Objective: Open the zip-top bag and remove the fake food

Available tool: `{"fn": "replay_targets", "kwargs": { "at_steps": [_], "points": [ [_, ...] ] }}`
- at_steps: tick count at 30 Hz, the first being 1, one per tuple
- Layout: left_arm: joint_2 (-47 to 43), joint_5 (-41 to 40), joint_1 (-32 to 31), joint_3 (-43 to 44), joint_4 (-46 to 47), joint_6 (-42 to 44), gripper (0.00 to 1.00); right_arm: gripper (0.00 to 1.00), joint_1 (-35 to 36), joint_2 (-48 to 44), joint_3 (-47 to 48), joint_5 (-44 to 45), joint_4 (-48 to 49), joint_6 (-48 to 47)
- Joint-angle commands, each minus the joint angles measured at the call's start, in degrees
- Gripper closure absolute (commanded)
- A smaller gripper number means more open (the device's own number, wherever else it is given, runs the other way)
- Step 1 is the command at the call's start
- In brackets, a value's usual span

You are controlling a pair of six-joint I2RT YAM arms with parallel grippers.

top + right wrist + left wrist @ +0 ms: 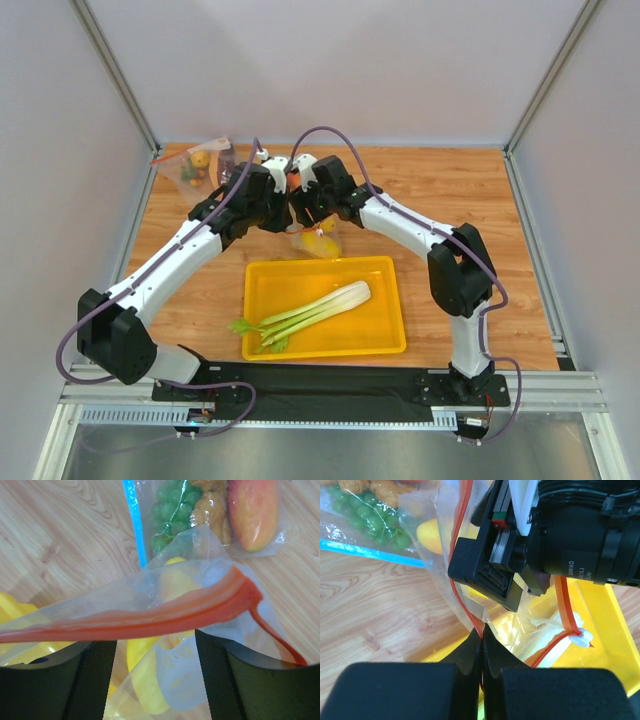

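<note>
Left gripper (pixel 481 638) pinches the zip-top bag (pixel 100 605) by its red strip (pixel 461 592), seemingly holding its mouth up for the wide-spread right gripper (pixel 155 645) just behind the tray (pixel 385 335)

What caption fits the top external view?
Left hand and right hand meet at zip-top bag; celery stalk in yellow tray.

I have my left arm (pixel 170 262) and right arm (pixel 415 228) angled inward, wrists almost meeting. My left gripper (pixel 482 645) pinches the zip-top bag (pixel 440 572); my right gripper (pixel 155 652) has its fingers spread wide.
</note>
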Motion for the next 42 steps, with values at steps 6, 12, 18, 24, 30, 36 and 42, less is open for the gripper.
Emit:
{"fn": "replay_targets", "kwargs": {
  "at_steps": [6, 12, 18, 24, 30, 36, 42],
  "points": [
    [0.1, -1.2, -0.3, -0.7, 1.9, 0.2, 1.00, 0.34, -0.2, 4.4, -3.2, 7.2, 7.6, -6.9],
    [-2.4, -3.3, -0.3, -1.7, 3.0, 0.3, 1.00, 0.33, -2.3, 2.4, -7.2, 9.1, 12.1, -7.2],
    [-5.0, -3.0, -0.4, -3.3, 5.8, 0.4, 1.00, 0.32, -2.3, 1.0, -9.3, 11.4, 14.1, -10.5],
    [-5.9, -2.2, -0.3, -3.7, 6.6, 0.8, 1.00, 0.28, -2.4, 3.7, -6.8, 14.1, 13.0, -13.9],
    [-5.2, -1.2, -0.3, -3.5, 6.5, 0.8, 1.00, 0.20, -3.6, 6.9, -5.0, 12.7, 12.0, -12.8],
    [-3.7, 0.7, -0.3, -2.8, 6.1, 0.8, 1.00, 0.19, -4.2, 9.2, -2.5, 8.3, 7.8, -11.8],
    [-0.9, 3.6, -0.3, -1.9, 5.3, 0.1, 1.00, 0.20, -4.4, 12.1, 1.0, 8.3, 2.8, -11.3]
  ]
}}
